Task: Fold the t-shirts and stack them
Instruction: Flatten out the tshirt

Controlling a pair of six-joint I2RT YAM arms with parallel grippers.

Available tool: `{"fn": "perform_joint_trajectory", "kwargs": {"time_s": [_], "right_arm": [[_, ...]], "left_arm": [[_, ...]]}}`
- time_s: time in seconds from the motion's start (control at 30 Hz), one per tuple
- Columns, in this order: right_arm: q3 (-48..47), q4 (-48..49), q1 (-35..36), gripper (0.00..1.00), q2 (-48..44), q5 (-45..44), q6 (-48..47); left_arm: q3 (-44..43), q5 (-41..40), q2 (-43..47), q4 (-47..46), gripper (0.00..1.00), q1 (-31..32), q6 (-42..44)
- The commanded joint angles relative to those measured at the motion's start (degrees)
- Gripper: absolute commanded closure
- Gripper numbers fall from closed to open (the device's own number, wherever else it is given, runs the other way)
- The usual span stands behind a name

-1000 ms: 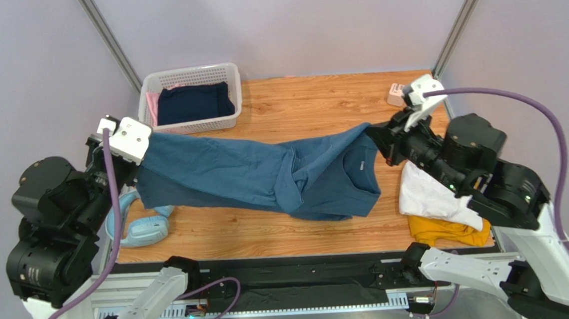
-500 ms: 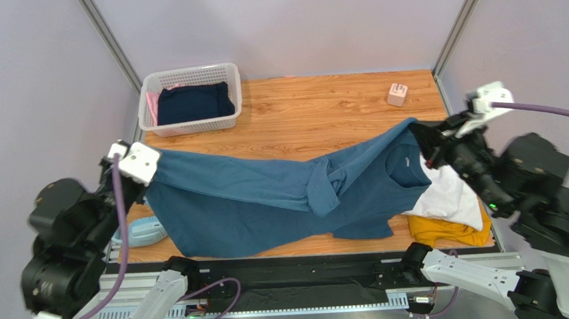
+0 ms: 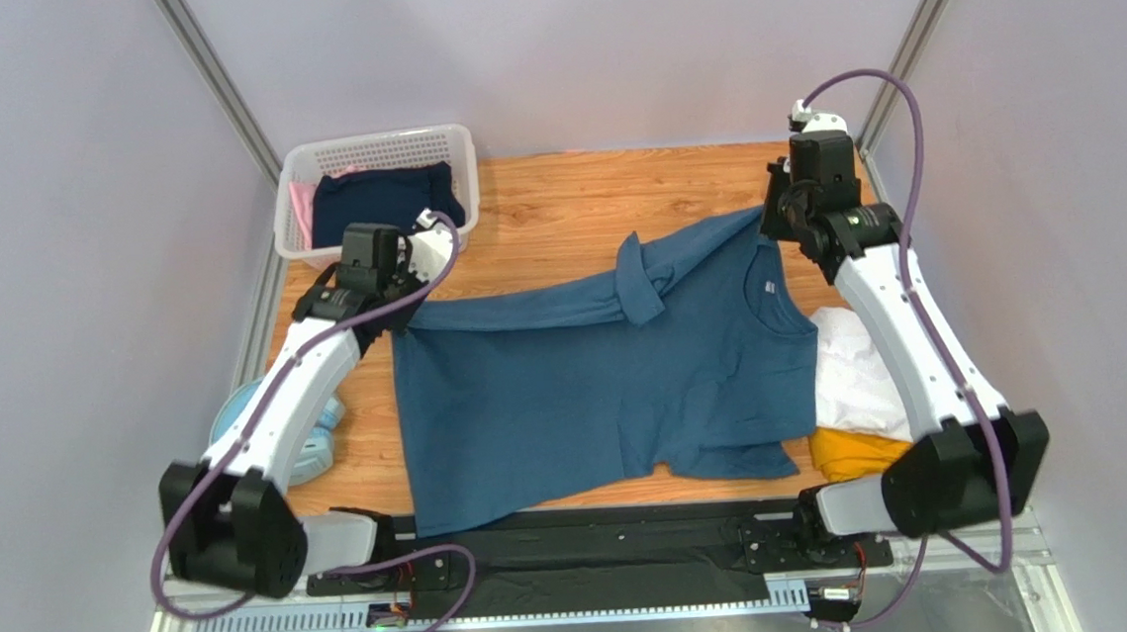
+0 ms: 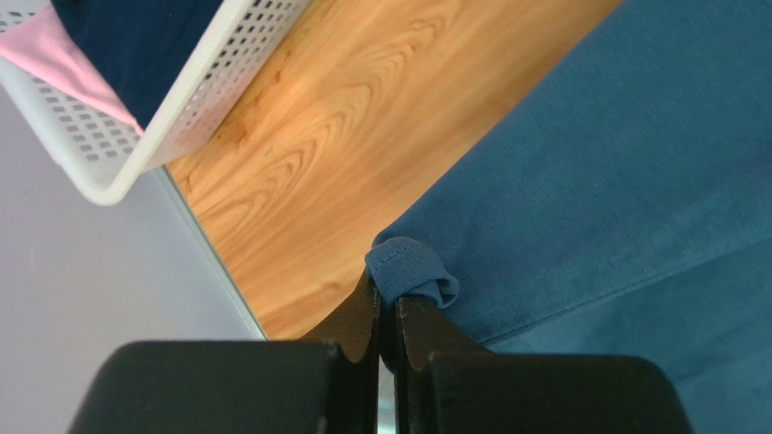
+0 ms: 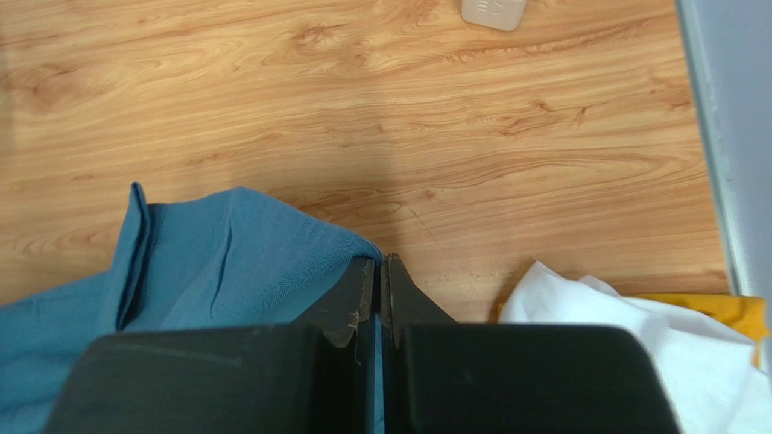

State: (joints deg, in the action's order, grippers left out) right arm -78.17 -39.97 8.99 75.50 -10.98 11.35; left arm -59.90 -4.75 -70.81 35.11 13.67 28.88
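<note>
The teal t-shirt (image 3: 589, 381) is held up above the wooden table (image 3: 576, 196), a sleeve bunched near its far edge and its far side already folded over. The left gripper (image 4: 388, 303) and right gripper (image 5: 381, 271) each pinch a far corner. Just beside it, a white tee (image 3: 854, 378) sits stacked on a mustard tee (image 3: 851, 455), seemingly done.

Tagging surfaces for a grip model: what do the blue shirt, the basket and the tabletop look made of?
Blue shirt: soft matte knit, probably cotton; it drapes and creases. Basket: white plastic, going by its moulded lattice walls. Tabletop: wood or wood-look laminate, smooth, with visible grain.
</note>
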Motion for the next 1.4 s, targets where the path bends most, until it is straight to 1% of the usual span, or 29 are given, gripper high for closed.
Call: {"fn": "perform_joint_trajectory", "kwargs": {"time_s": [0.0, 0.07, 0.1, 0.2, 0.3, 0.33, 0.37, 0.43, 0.57, 0.6, 0.77, 0.83, 0.87, 0.93, 0.97, 1.03, 1.07, 1.1, 1.17, 1.2, 1.23, 1.27, 1.3, 1.33, 1.37], "right_arm": [[-1.6, 10.5, -2.8, 1.00, 7.9, 3.6, 3.8], [-3.5, 11.8, -2.8, 1.00, 10.5, 3.7, 2.8], [-4.3, 11.8, -2.8, 1.00, 12.7, 3.5, 2.4], [-9.3, 10.5, -4.0, 1.00, 17.6, 4.7, 1.8], [-10.4, 9.4, -4.3, 1.00, 18.8, 5.9, 2.6], [-10.0, 8.9, -4.3, 1.00, 18.1, 6.1, 3.0], [-7.6, 8.9, -4.2, 1.00, 17.1, 6.0, 3.7], [-4.5, 9.0, -3.9, 1.00, 13.6, 4.7, 4.4], [3.2, 6.7, -2.0, 1.00, 8.5, 1.3, 6.5], [6.6, 6.5, -1.8, 1.00, 7.8, 1.1, 7.1], [13.2, 2.6, -0.1, 1.00, 5.8, -0.5, 8.9], [16.5, 1.6, 0.5, 0.99, 4.7, -1.4, 9.3], [17.8, 1.6, 0.6, 0.94, 4.2, -1.8, 9.6], [21.5, 1.6, 0.8, 0.78, 2.4, -2.1, 11.2], [22.8, 1.7, 0.8, 0.52, 1.7, -2.4, 11.8], [24.1, 1.5, 0.9, 0.26, 0.0, -3.5, 12.9], [23.9, 1.5, 1.0, 0.10, -0.4, -3.9, 13.1], [23.6, 1.6, 1.2, 0.08, -1.4, -4.0, 13.0], [20.7, 1.5, 2.3, 0.07, -2.3, -5.1, 12.9], [19.3, 1.6, 3.2, 0.07, -2.9, -5.3, 12.8], [18.2, 1.7, 4.7, 0.07, -3.0, -5.0, 12.6], [15.4, 1.7, 5.6, 0.08, -2.8, -4.1, 12.3], [14.0, 1.8, 6.4, 0.08, -1.4, -3.5, 12.1], [12.7, 1.7, 8.0, 0.08, -0.2, -2.9, 11.8], [9.8, 1.6, 8.7, 0.08, 1.2, -1.2, 11.3]], "left_arm": [[-6.3, -1.9, -10.2, -11.6, 1.00, -2.5, 1.1], [-8.4, -2.5, -13.8, -13.0, 1.00, -3.6, 1.3], [-10.9, -2.5, -17.2, -13.0, 1.00, -3.9, 1.2], [-15.6, -2.4, -22.9, -13.2, 1.00, -4.7, 0.6], [-17.8, -3.5, -26.8, -14.3, 1.00, -4.8, 0.4], [-18.1, -3.8, -27.4, -14.2, 1.00, -4.9, 0.1], [-18.1, -3.7, -27.5, -13.7, 1.00, -4.9, -0.3], [-16.0, -2.3, -26.1, -13.7, 1.00, -4.9, -0.8], [-7.7, 0.3, -17.5, -15.5, 1.00, -4.9, -1.3], [-4.2, 0.6, -16.0, -15.7, 1.00, -4.9, -0.8], [6.5, 1.2, -7.9, -16.3, 1.00, -4.9, 0.5], [8.8, 2.6, -6.3, -15.5, 1.00, -4.9, 0.2], [10.7, 3.2, -5.1, -15.3, 1.00, -4.9, -0.1], [12.5, 4.5, -3.9, -14.6, 1.00, -4.8, -1.0], [14.3, 4.5, -3.5, -14.6, 1.00, -4.9, -1.2], [16.1, 6.1, -3.1, -15.5, 1.00, -4.9, -1.5], [16.8, 6.1, -3.4, -15.7, 0.97, -4.9, -1.5], [16.8, 5.5, -3.8, -15.7, 0.95, -4.9, -1.5], [15.5, 4.9, -4.8, -15.3, 0.81, -4.9, -1.5], [14.7, 4.9, -5.0, -15.2, 0.71, -4.9, -1.5], [13.9, 4.9, -5.3, -14.5, 0.51, -4.9, -1.4], [12.3, 4.9, -5.3, -14.3, 0.40, -4.9, -1.3], [11.5, 3.4, -5.2, -14.1, 0.32, -4.9, -1.2], [10.8, 2.8, -5.0, -14.3, 0.17, -4.9, -1.2], [8.9, 2.5, -4.8, -14.1, 0.10, -4.9, -1.2]]}}
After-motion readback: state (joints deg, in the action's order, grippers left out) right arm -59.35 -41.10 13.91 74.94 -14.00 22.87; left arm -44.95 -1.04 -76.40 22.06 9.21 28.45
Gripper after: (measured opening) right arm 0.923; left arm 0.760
